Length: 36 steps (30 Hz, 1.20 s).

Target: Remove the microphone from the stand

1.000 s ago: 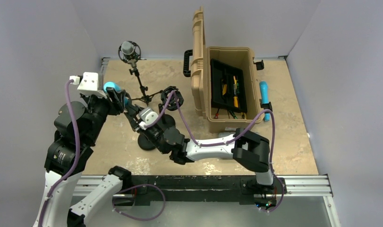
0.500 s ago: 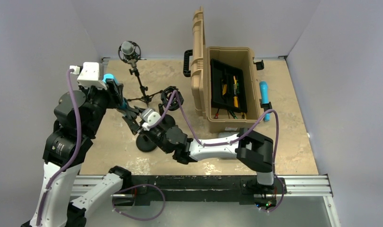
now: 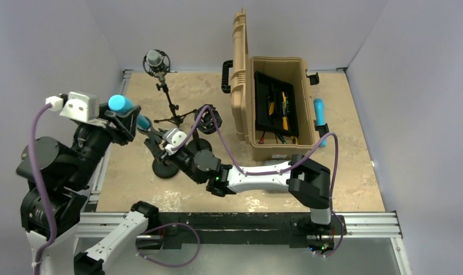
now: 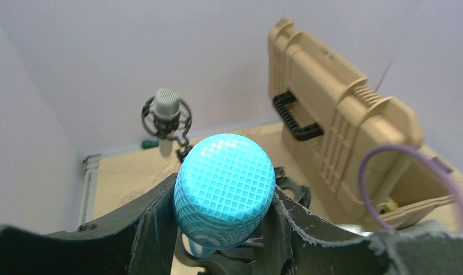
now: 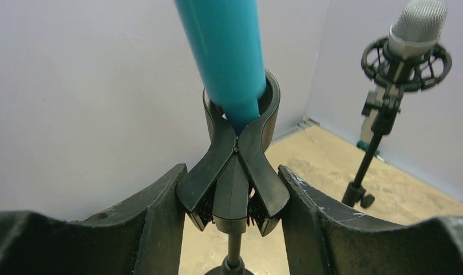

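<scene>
Left fingers (image 4: 151, 229) clamp the mic (image 4: 224, 189) at the table's (image 3: 126, 180) left edge; right fingers (image 5: 160, 220) clamp its clip (image 5: 236, 172). Three mics.

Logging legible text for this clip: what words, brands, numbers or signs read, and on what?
No readable text in any view.
Tan case lid: moulded ribs only, no lettering.
Blue microphone in the left pincer: plain mesh.
Stand clip squeezed by the right pincer: bare.
Tools in the case tray: too small to tell.
</scene>
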Tool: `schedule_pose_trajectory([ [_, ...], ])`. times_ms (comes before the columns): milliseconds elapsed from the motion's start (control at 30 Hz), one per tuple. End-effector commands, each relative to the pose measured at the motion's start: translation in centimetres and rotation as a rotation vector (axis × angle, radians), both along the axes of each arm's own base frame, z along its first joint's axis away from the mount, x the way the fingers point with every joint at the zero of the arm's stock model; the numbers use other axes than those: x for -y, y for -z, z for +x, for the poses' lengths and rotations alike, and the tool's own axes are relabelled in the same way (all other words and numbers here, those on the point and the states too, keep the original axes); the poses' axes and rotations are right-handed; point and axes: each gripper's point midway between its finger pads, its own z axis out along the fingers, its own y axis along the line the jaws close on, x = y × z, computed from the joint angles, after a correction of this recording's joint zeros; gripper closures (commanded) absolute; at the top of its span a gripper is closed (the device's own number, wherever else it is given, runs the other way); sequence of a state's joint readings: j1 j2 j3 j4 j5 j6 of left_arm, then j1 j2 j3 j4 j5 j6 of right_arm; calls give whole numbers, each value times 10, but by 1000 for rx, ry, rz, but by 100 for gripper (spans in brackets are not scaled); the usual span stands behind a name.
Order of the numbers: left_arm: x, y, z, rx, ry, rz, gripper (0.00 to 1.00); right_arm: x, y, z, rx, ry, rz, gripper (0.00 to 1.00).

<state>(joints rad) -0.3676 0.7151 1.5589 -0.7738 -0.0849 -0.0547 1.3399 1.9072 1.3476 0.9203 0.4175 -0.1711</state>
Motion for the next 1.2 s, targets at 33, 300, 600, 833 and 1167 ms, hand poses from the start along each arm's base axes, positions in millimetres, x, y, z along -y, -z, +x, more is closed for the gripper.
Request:
schedule_pose_trajectory([
  [33, 14, -78, -48, 249, 171, -109, 100, 3, 15, 19, -52, 52, -41, 100],
  [300, 13, -37, -37, 148, 138, -146, 100, 3, 18, 23, -43, 81, -74, 100],
  [600, -75, -94, -97, 340, -189, -325, 100, 7, 4, 15, -38, 62, -85, 51],
  [833, -71, -82, -117, 250, -127, -408, 100, 18, -33, -3, -66, 39, -67, 14],
  [1167, -27, -28, -113, 9, 51, -485, 100, 92, -79, -79, -165, -279, -131, 12],
])
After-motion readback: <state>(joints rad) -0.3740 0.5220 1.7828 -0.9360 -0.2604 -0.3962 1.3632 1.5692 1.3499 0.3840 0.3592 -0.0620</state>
